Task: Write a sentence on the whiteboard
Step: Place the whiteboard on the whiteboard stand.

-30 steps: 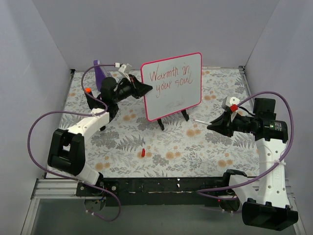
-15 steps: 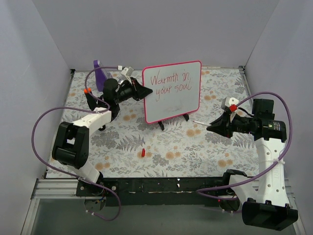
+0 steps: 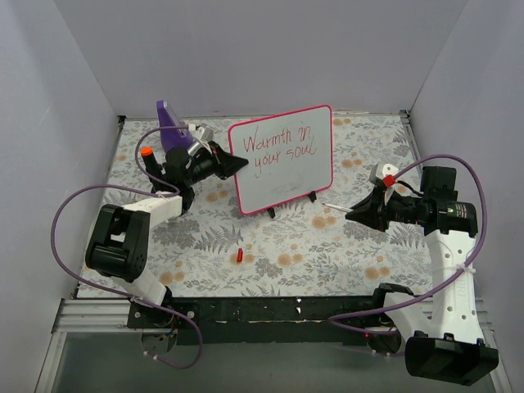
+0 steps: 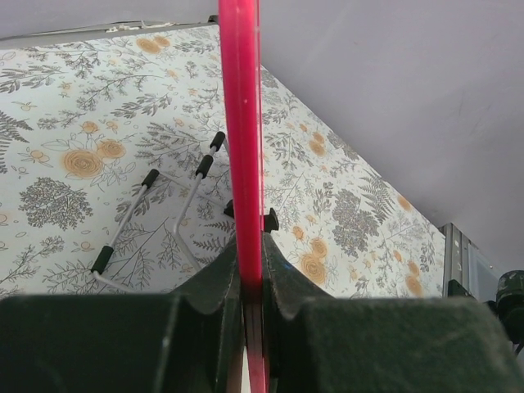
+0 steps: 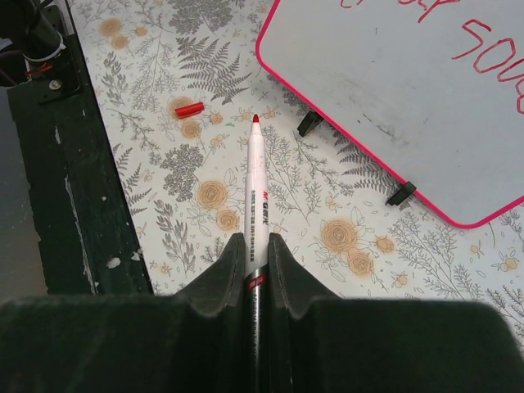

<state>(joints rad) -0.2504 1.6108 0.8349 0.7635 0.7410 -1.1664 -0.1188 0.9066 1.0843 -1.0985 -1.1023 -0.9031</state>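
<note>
The whiteboard (image 3: 288,176), white with a pink-red frame, stands tilted at the middle back of the table. The sentence (image 3: 277,144) on it is red handwriting in two lines, "Warmth in your soul". My left gripper (image 3: 240,164) is shut on the board's left edge. In the left wrist view the frame (image 4: 241,123) runs edge-on up from between the jaws of that gripper (image 4: 252,274). My right gripper (image 3: 354,214) is shut on a white marker (image 5: 254,184) with a bare red tip, held to the right of the board and apart from it. The board's lower corner (image 5: 409,90) lies beyond the tip.
A small red marker cap (image 3: 239,255) lies on the floral table cover in front of the board, also seen as the cap (image 5: 189,109) in the right wrist view. A purple object (image 3: 170,123) stands at the back left. A wire stand (image 4: 151,217) with black tips lies behind the board.
My left gripper has pulled the whiteboard leftward and turned it slightly, its left edge still gripped. The right arm with the marker has barely moved.
</note>
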